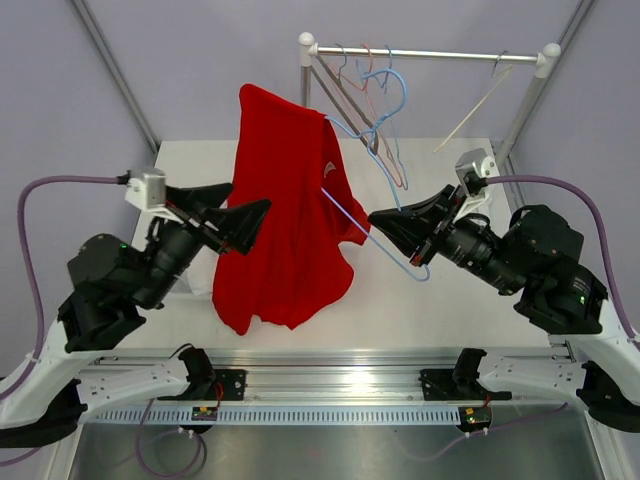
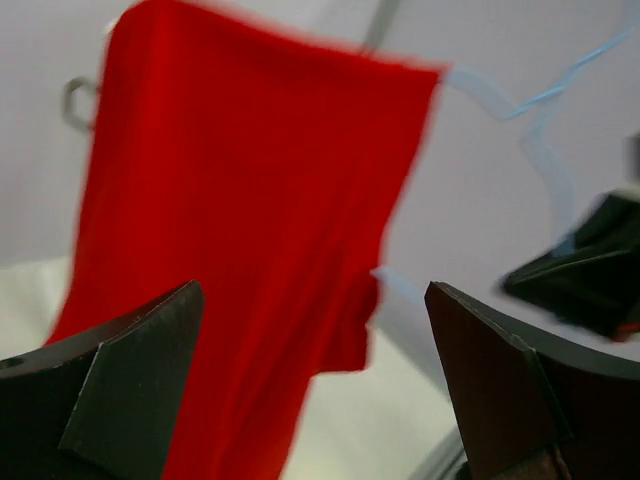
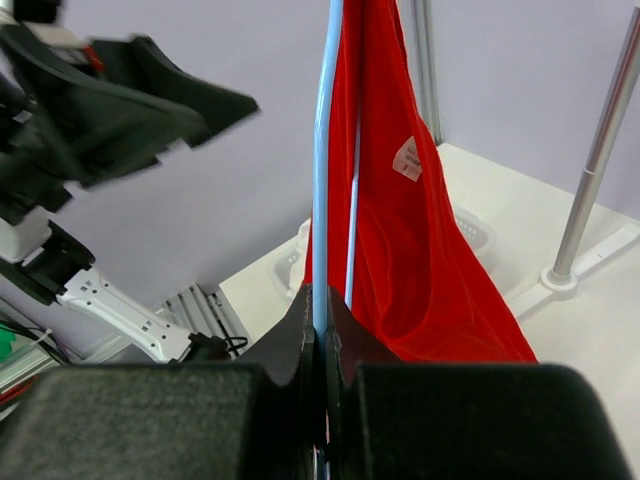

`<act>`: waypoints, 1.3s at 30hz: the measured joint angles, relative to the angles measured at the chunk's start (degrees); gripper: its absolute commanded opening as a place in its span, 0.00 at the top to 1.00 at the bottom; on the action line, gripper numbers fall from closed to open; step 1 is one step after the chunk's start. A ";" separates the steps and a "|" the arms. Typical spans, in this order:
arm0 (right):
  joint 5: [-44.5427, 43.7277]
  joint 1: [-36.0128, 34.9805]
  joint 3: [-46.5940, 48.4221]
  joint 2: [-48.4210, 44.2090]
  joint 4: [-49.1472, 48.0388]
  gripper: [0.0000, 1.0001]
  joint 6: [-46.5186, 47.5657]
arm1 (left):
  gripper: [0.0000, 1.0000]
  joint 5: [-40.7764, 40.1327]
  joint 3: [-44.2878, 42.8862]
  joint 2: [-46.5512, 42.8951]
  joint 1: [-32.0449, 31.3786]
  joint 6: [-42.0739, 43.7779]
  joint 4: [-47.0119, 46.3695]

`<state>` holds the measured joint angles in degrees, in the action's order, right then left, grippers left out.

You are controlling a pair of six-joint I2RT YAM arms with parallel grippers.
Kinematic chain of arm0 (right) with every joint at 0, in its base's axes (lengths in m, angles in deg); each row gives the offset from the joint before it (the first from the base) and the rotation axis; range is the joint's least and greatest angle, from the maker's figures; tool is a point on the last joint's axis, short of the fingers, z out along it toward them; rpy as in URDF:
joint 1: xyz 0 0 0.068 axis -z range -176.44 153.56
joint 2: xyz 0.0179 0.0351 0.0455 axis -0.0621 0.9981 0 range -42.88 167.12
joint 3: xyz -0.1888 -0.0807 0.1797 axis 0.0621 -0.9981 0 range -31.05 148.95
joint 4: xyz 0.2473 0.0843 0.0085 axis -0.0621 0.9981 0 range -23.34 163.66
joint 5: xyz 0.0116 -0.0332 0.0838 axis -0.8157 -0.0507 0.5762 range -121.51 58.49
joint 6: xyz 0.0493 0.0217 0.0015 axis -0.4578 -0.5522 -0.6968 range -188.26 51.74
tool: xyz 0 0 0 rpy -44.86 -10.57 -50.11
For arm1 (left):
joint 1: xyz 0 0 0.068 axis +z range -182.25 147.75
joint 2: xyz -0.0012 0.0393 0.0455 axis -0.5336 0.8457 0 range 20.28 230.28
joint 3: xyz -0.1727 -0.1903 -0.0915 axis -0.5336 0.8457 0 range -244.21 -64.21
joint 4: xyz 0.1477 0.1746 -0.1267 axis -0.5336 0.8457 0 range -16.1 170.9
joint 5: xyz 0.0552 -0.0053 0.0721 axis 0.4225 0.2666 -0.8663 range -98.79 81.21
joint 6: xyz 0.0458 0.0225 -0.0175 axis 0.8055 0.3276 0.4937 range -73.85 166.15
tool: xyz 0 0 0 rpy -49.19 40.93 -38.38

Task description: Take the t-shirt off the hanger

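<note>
T-shirt (image 1: 285, 220), red, hangs draped on the pale blue hanger (image 1: 370, 232), just ahead of the right gripper (image 1: 392, 238), which is clenched on the hanger's bar. Left gripper (image 1: 245, 225) stands released, the shirt just before its fingers, ungrasped. Removal judged not yet done.

The t-shirt (image 1: 290, 220) hides one shoulder of the blue hanger (image 3: 320, 200), so the wire under the cloth cannot be traced. In the left wrist view both are blurred, and the shirt's lower part is cut off by the bottom edge and the left hand (image 2: 313, 290). The white label (image 3: 407, 158) is too small to read.
</note>
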<state>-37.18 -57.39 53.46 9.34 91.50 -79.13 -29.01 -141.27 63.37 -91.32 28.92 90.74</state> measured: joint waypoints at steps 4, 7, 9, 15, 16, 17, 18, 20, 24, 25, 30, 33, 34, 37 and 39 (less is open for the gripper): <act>1.16 0.00 0.11 -1.18 -0.11 1.00 -0.31 | 0.01 -8.22 3.98 1.86 0.00 4.09 5.70; 2.69 0.02 0.11 -1.64 -0.11 1.00 -0.79 | 0.01 -11.80 3.67 5.92 0.42 7.72 7.34; 3.98 0.04 0.11 -1.92 -0.11 1.00 -1.22 | 0.01 -12.39 2.19 9.29 1.27 9.94 7.78; 5.73 0.04 -0.09 -3.93 0.02 1.00 -2.29 | 1.00 -13.88 -3.32 17.99 2.29 16.65 4.74; 5.70 0.04 -0.33 -4.72 0.33 1.00 -2.40 | 1.00 -13.90 -3.30 18.38 2.73 17.59 4.26; 5.53 0.04 -0.63 -5.62 0.55 1.00 -2.45 | 1.00 -13.88 -3.30 18.34 3.23 18.10 3.98; 5.16 0.04 -1.05 -6.62 0.79 1.00 -2.47 | 1.00 -13.88 -3.30 17.99 4.00 18.53 3.32; 4.81 0.04 -1.99 -9.03 1.79 1.00 -2.62 | 1.00 -13.90 -3.48 16.68 6.38 18.97 2.45; 4.57 0.04 -3.69 -13.84 4.42 1.00 -3.72 | 1.00 -13.88 -7.15 15.28 11.52 19.08 2.69; 4.66 0.04 -4.00 -14.97 5.29 1.00 -4.33 | 1.00 -13.84 -9.16 15.50 12.85 19.12 3.04; 6.75 0.07 -7.15 -19.19 9.62 1.00 -8.55 | 1.00 -13.79 -25.66 21.05 17.51 19.76 5.31; 9.03 0.09 -9.94 -20.65 14.25 1.00 -10.75 | 1.00 -13.97 -36.98 26.23 19.87 20.76 6.05; 9.79 0.09 -11.15 -21.27 15.91 1.00 -11.50 | 1.00 -14.12 -39.85 27.47 20.57 21.07 6.51; 10.25 0.09 -13.90 -23.61 20.65 1.00 -12.87 | 1.00 -14.71 -48.22 31.41 22.60 21.97 7.58; 10.23 0.09 -14.51 -25.44 23.15 1.00 -13.40 | 1.00 -14.78 -51.71 32.85 24.00 22.16 7.58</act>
<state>-26.95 -57.30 38.95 -16.10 114.64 -92.53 -43.79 -192.98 96.23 -67.32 51.08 98.32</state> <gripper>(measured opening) 0.052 0.015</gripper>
